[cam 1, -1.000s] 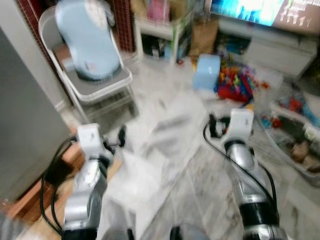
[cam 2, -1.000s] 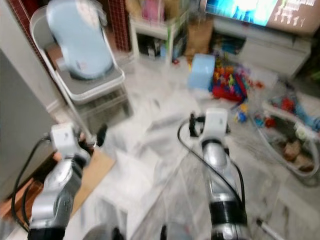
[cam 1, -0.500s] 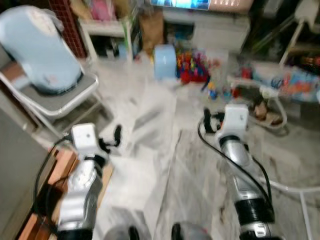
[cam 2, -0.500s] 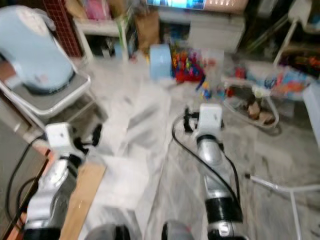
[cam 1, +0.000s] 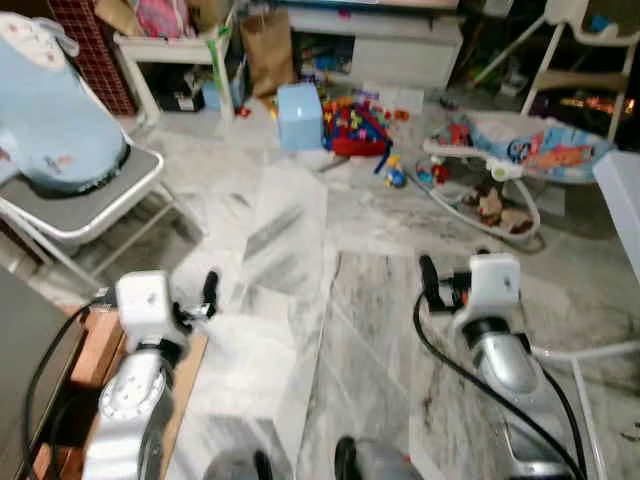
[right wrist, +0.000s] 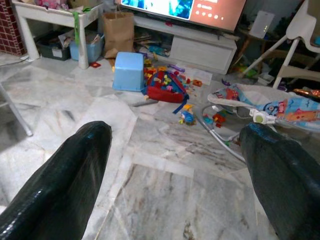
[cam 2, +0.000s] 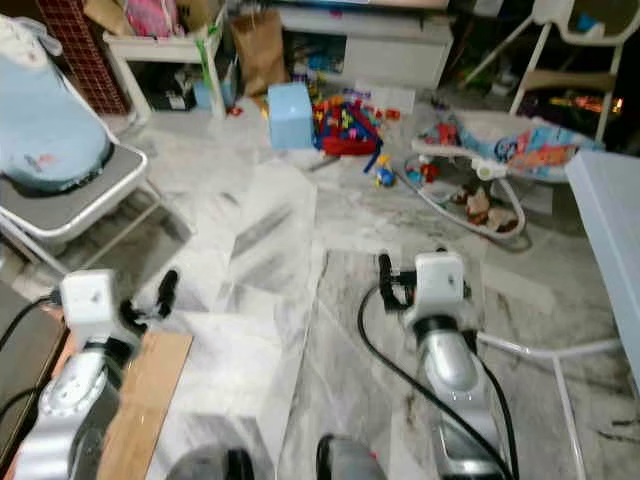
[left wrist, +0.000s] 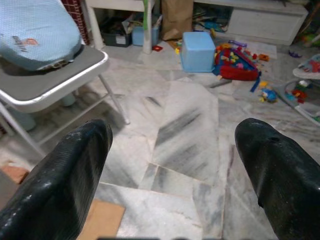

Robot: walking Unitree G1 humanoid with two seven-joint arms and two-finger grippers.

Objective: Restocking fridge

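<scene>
I see no fridge or groceries, just a living-room floor of grey marble tiles (cam 1: 330,300). My left gripper (left wrist: 172,135) is held out well above the floor on my left, open, with nothing between its two black fingers (left wrist: 75,170). Held forward at the same height on my right, my right gripper (right wrist: 175,135) is also open and empty. In the left eye view one black finger of each shows beyond the white wrist blocks: the left fingers (cam 1: 210,288) and the right fingers (cam 1: 428,275).
A folding chair (cam 1: 90,205) carrying a light-blue baby seat (cam 1: 45,110) stands at the left. Ahead lie a blue box (cam 1: 298,102), scattered toys (cam 1: 355,120) and a baby bouncer (cam 1: 520,160). A brown board (cam 1: 180,390) lies by my left arm; white tubing (cam 1: 590,352) lies at the right.
The whole view has swung to the right as I turn: the chair and grey appliance slid left, the bouncer came into view. Both arms keep their pose, grippers still open.
</scene>
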